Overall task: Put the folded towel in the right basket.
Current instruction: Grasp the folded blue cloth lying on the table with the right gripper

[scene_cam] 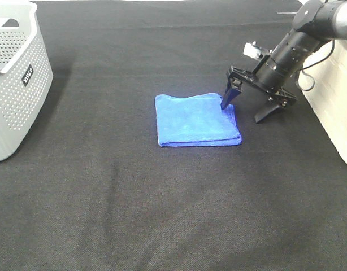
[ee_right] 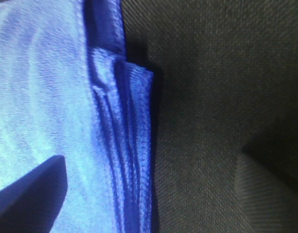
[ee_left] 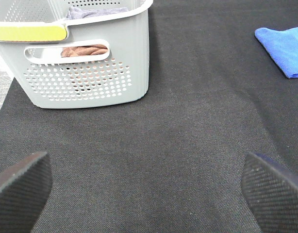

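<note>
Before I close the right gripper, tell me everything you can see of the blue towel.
The blue towel is a soft, fuzzy cloth, microfibre by the look of it, folded into a neat, roughly square pad of several layers. The stacked edges show in the right wrist view. It lies flat on the black mat, near the middle. The open right gripper straddles its right edge by the far corner, one finger over the cloth and the other over the mat. I cannot tell whether it touches.
</note>
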`<state>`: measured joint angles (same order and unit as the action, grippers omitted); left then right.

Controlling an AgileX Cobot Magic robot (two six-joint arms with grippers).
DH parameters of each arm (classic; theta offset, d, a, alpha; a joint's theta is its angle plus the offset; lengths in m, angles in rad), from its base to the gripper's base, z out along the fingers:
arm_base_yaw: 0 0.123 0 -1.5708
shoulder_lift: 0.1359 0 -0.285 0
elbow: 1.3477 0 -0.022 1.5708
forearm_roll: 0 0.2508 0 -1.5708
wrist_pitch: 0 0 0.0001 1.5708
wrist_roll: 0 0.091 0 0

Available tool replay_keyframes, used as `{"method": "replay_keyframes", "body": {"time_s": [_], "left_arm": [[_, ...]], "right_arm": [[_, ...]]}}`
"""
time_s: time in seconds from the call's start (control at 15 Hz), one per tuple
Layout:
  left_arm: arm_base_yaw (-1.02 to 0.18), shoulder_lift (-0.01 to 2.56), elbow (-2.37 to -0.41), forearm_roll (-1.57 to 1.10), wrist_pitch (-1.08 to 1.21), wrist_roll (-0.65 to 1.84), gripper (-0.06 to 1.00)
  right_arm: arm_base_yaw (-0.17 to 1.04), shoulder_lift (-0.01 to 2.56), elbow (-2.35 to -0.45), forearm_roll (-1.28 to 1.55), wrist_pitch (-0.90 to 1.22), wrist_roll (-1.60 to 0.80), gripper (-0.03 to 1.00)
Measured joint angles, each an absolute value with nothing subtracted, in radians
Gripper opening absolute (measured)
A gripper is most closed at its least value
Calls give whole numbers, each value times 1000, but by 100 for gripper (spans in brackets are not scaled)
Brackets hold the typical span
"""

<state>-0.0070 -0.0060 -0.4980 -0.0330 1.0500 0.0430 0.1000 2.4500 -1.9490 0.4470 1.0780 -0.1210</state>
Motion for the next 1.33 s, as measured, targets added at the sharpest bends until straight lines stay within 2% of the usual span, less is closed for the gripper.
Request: {"method": "replay_keyframes", "body": {"time_s": [0.47,0.73,1.07,1.2,1.33], "left_arm": [[-7,-6,-498,-33,1050,43,99],[-7,-6,-498,-33,1050,43,99],[-7,-6,-498,-33,1050,43,99],[-7,-6,-498,-33,1050,43,99],[-7,-6,-498,-33,1050,43,99]], "right_arm": [[109,2485,-1967,517,1103,-147,90],[253,2511,-1977,590,1038,-157,88],[309,2515,-1977,617,965,-171,84],[309,2522,-1977,614,955,-172,69],[309,2530,-1974,611,941,-172,40]]}}
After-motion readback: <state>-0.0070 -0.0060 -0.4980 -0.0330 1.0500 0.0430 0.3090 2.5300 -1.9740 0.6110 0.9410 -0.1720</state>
